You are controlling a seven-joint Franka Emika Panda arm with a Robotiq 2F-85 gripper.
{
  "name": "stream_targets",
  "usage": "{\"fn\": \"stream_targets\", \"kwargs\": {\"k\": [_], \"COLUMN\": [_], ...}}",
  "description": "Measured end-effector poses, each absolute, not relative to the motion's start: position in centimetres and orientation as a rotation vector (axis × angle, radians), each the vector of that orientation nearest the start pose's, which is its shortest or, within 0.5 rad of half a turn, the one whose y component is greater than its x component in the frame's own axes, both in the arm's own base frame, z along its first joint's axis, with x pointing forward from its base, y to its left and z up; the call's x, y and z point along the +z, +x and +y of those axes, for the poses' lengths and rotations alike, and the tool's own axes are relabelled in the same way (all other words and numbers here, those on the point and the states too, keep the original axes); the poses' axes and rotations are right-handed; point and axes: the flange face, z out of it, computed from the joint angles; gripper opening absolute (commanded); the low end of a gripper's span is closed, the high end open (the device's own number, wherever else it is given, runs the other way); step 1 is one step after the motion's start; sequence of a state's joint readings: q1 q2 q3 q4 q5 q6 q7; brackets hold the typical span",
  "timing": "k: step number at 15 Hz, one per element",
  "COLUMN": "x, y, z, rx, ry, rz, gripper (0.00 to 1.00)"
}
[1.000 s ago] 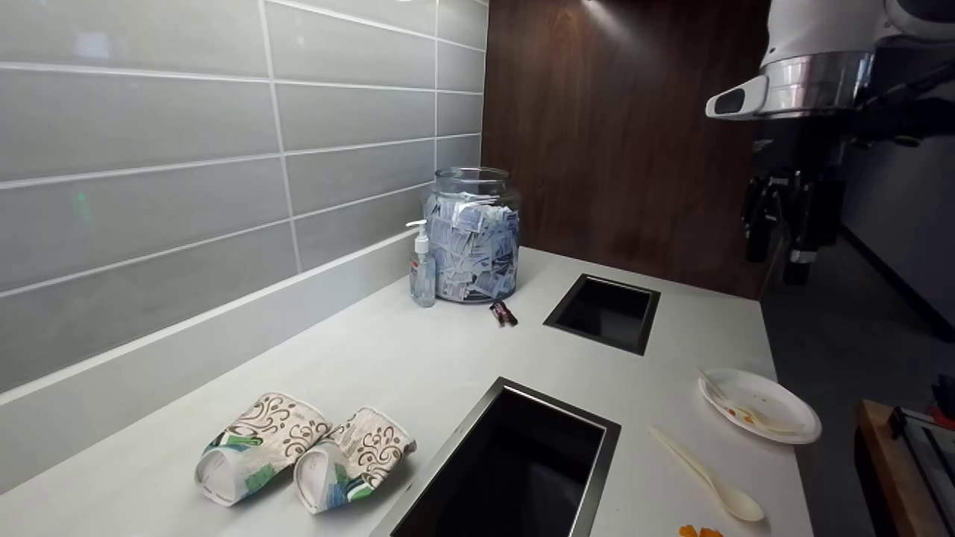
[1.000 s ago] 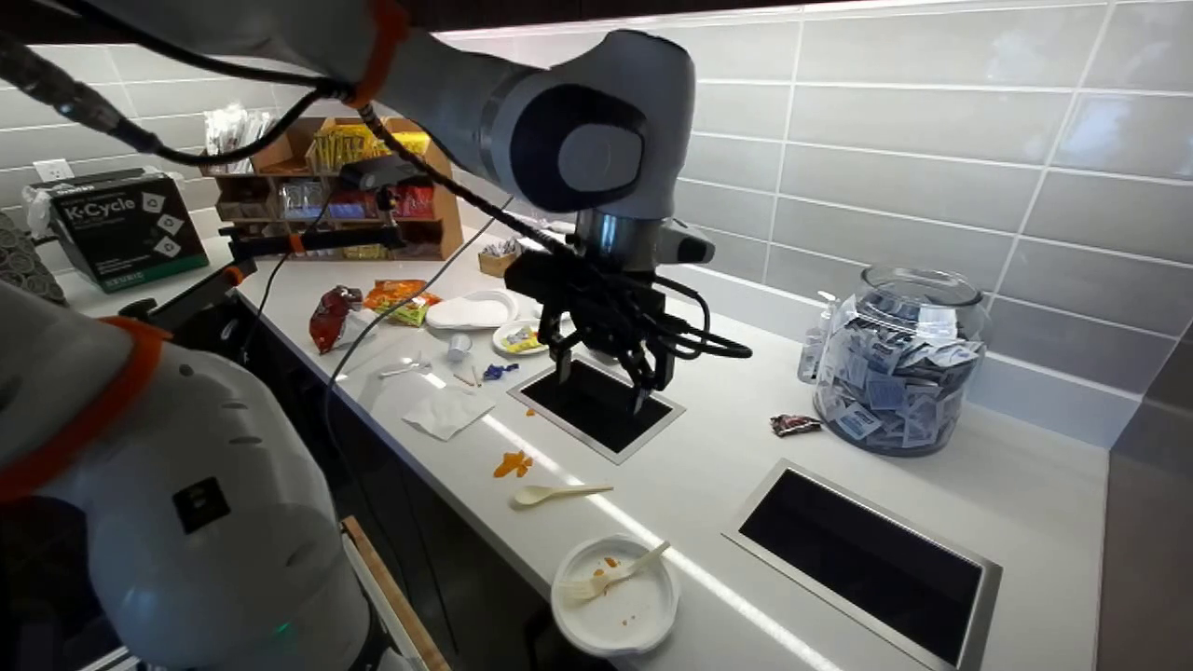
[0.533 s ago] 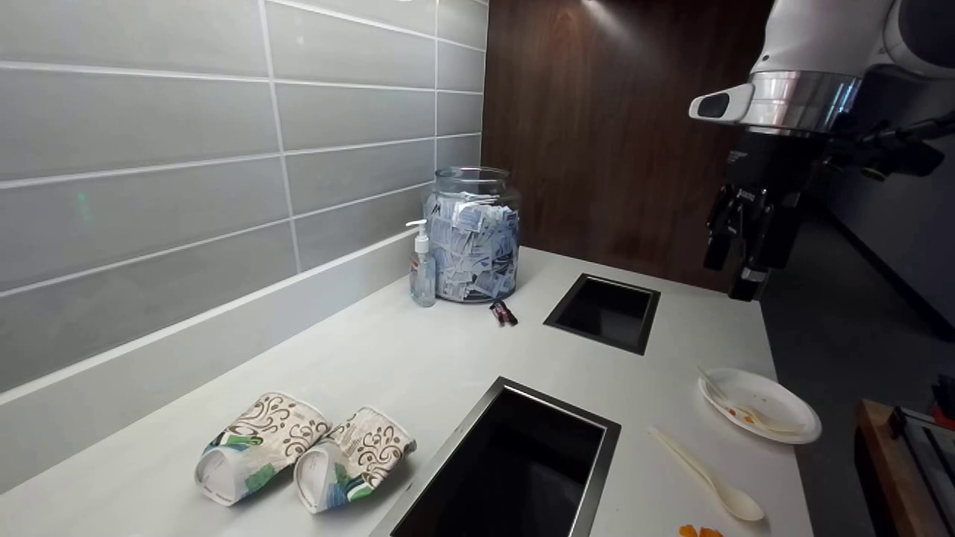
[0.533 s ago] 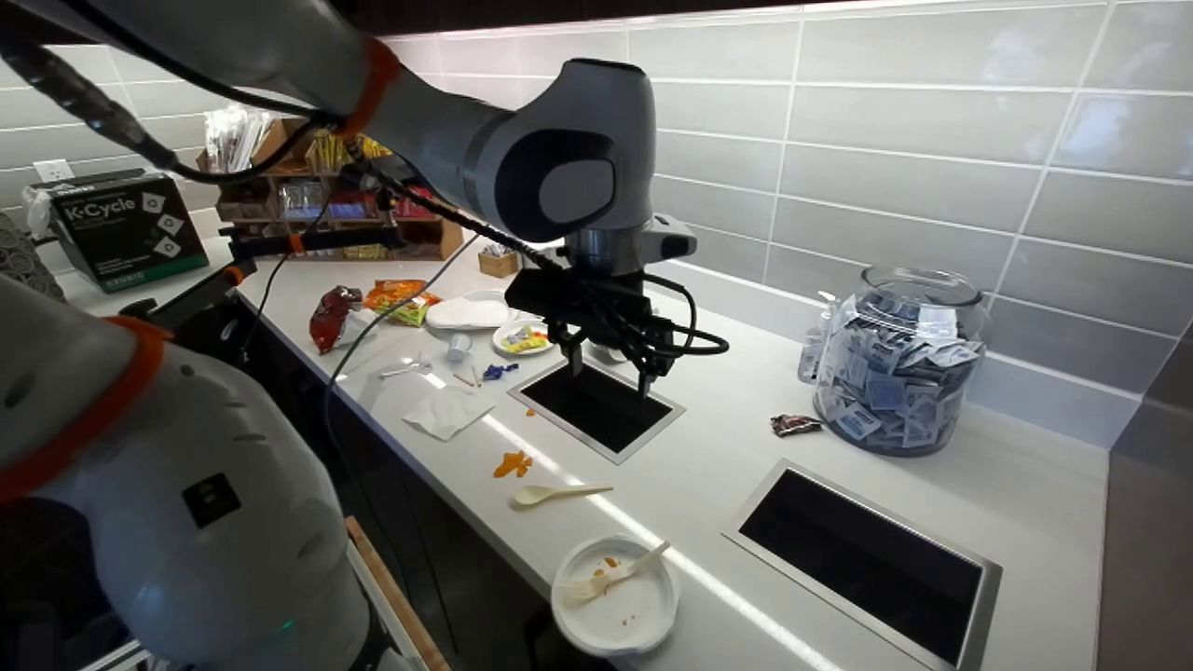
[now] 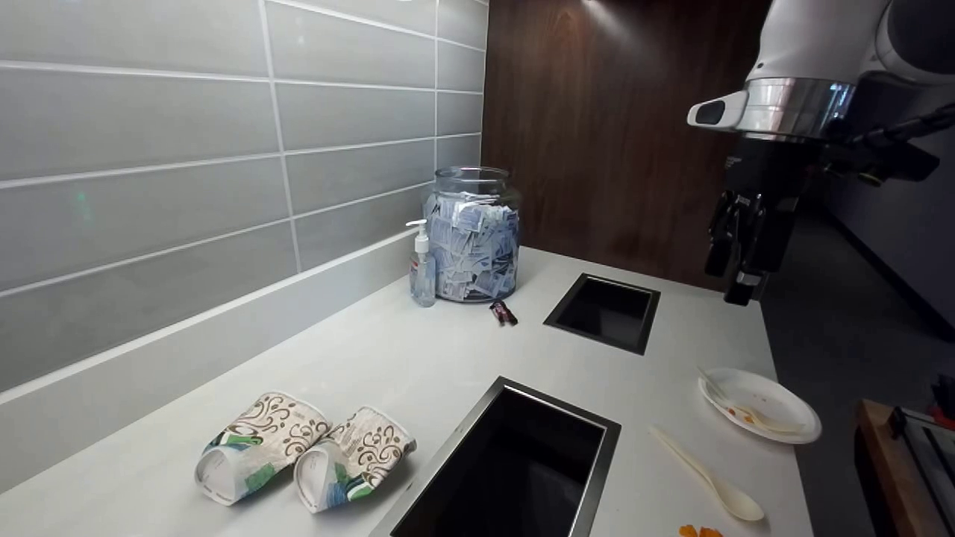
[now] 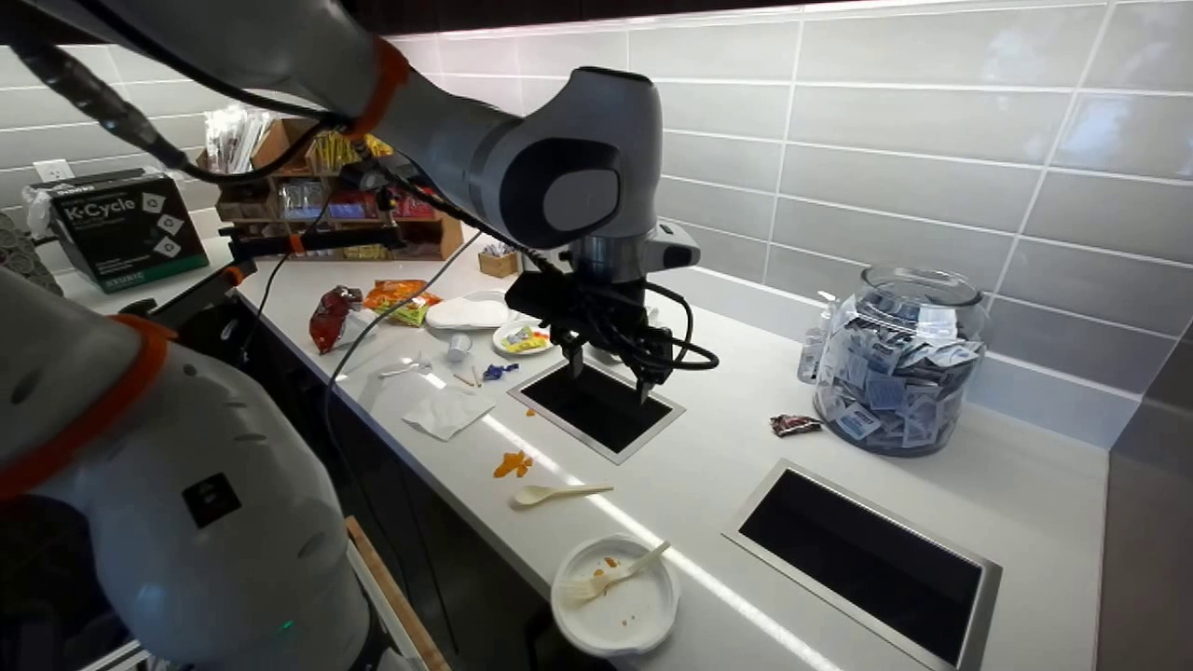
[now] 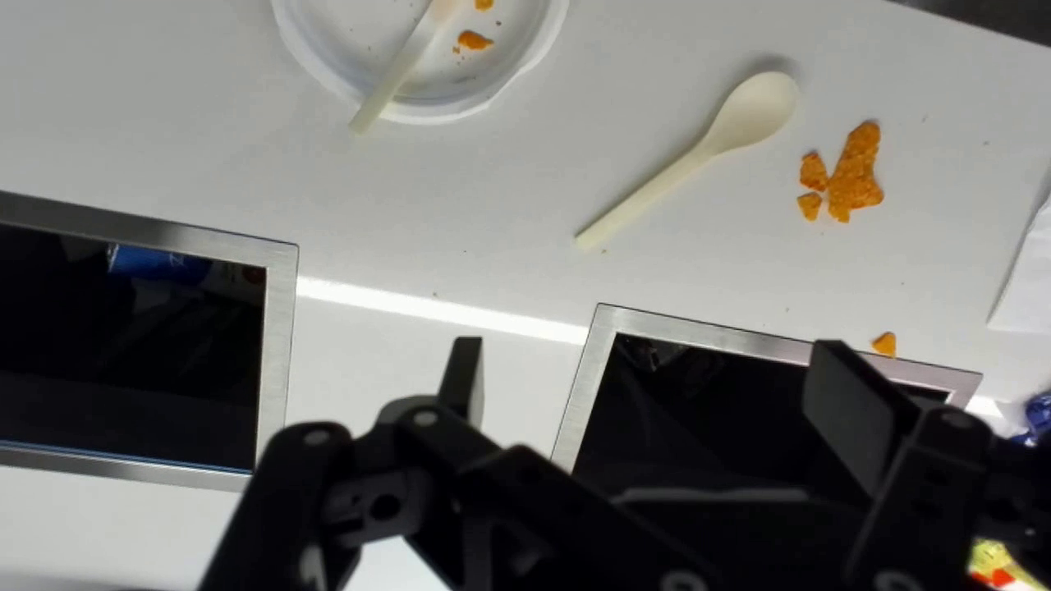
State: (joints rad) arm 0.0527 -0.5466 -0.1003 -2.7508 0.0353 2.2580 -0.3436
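Note:
My gripper (image 7: 648,365) stands open with nothing between its fingers. In an exterior view the gripper (image 6: 610,377) hangs above the dark opening with a steel frame (image 6: 559,427) in the white counter. The wrist view shows that same steel frame (image 7: 698,328) below and between the fingertips. Beyond it lie a cream spoon (image 7: 751,107) and several orange chip pieces (image 7: 855,176). A white plate (image 7: 328,37) carries a pale fork (image 7: 398,72) and crumbs. The spoon (image 5: 735,503) and plate (image 5: 783,395) also appear in an exterior view, apart from the gripper (image 5: 727,283).
A second framed opening (image 6: 986,596) lies near the glass jar of packets (image 6: 899,373), with a brown wrapper (image 6: 795,425) beside it. Two crumpled paper cups (image 5: 272,432) lie by the tiled wall. A napkin (image 6: 447,410), snack bags (image 6: 401,298) and a rack (image 6: 452,214) are farther along.
Over the last second the arm has come down and shifted a little, the gripper moving left and lower in an exterior view. In the last half second it barely moved. Counter items stay put.

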Motion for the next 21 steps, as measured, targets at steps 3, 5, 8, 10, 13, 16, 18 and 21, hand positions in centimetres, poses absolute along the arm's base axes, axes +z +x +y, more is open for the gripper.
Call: {"fn": "stream_targets", "kwargs": {"k": [3,5,8,10,13,16,18,21], "x": [36.5,35.0,32.4,30.9,29.1,28.0,28.1,28.2], "y": [36.7,37.5,38.6,39.1,39.4,39.4,39.4,39.5], "z": [-1.1,-0.7,-0.1,0.4,1.1,1.7,1.7,1.7], "rx": [-0.107,-0.124,-0.134,-0.137,-0.108,-0.071,-0.075,-0.078], "ry": [-3.004,-2.991,-3.007,-3.022,-3.038,-3.058,-3.057,-3.057], "rz": [-0.28,-0.196,-0.081,-0.002,0.086,0.129,0.128,0.128], "gripper": [1.0,1.0,1.0,1.0,1.0,1.0,1.0,1.0]}}
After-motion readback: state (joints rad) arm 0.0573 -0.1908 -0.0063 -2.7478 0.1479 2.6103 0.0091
